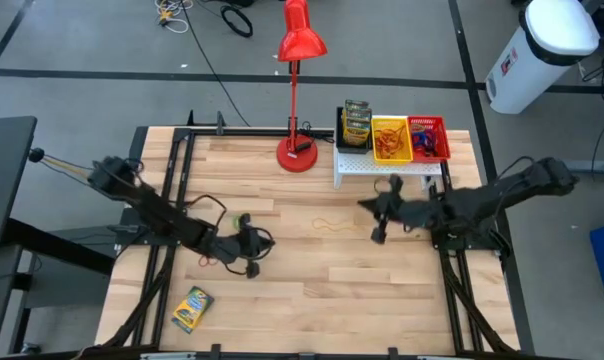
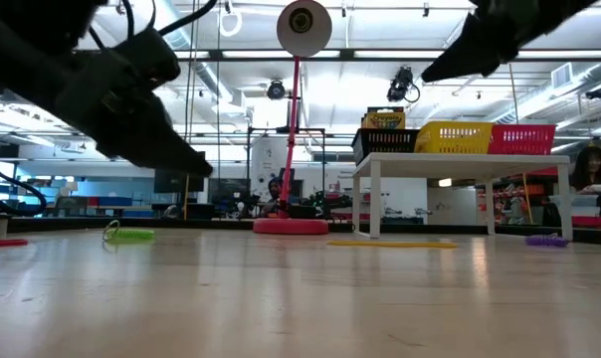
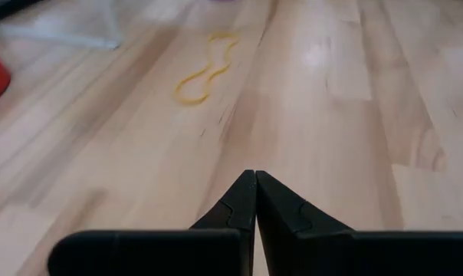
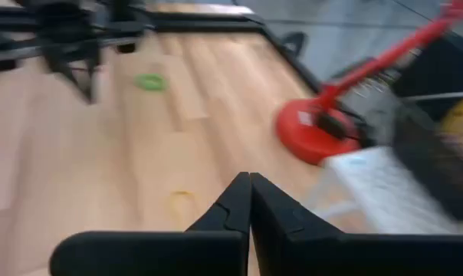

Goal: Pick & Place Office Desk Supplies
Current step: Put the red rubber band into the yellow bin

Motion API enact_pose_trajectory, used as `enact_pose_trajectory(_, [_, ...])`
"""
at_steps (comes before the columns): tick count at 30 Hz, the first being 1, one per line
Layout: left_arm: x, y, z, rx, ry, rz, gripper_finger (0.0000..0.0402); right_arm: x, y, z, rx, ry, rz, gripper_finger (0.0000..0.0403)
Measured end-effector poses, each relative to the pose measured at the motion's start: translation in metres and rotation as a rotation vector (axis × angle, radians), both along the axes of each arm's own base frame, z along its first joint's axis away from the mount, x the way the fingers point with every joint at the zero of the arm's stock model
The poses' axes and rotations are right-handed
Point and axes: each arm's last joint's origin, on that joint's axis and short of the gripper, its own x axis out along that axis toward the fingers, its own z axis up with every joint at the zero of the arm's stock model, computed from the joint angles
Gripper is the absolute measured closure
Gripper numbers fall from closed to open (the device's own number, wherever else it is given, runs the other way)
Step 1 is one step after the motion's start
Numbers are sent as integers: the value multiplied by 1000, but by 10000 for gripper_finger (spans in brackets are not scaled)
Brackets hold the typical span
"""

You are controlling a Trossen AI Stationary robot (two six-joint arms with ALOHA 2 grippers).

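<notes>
thin tan rubber-band loop (image 1: 327,225) lies on pale wood-plank table (image 1: 312,290).

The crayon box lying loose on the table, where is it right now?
In the high view the crayon box lies at the table's near left corner, below the left gripper and well apart from it.

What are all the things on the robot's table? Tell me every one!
Desk lamp: one, red, back middle of the table.
White shelf: one, right of the lamp, holding three bins.
Black bin: one, with crayon boxes inside.
Yellow bin: one, middle of the shelf.
Red bin: one, right end of the shelf.
Crayon box: one, yellow-green, front left.
Tan rubber band: one, table centre.
Green rubber band: one, beside the left gripper.
Left gripper: jaws shut, empty.
Right gripper: jaws shut, above the table.
</notes>
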Motion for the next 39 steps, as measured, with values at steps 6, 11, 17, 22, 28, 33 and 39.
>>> enact_pose_trajectory(6, [-23, -2, 18, -188, 143, 40, 355, 1, 30, -31, 19, -88, 129, 385])
enact_pose_trajectory(11, [-38, -17, 32, -315, 394, 106, 318, -1, 50, -42, 27, -119, 207, 393])
enact_pose_trajectory(17, [-54, -32, 42, -397, 598, 276, 306, -4, 70, -53, 55, -181, 305, 391])
enact_pose_trajectory(22, [-70, -37, 38, -495, 675, 416, 306, -7, 79, -65, 58, -185, 341, 384])
enact_pose_trajectory(28, [-90, -30, 22, -522, 772, 564, 306, -5, 81, -81, 53, -182, 339, 398])
enact_pose_trajectory(33, [-97, -25, 7, -543, 774, 592, 306, -4, 81, -87, 44, -164, 339, 389])
enact_pose_trajectory(39, [-99, -22, 0, -537, 780, 543, 310, -4, 82, -86, 49, -177, 339, 387])
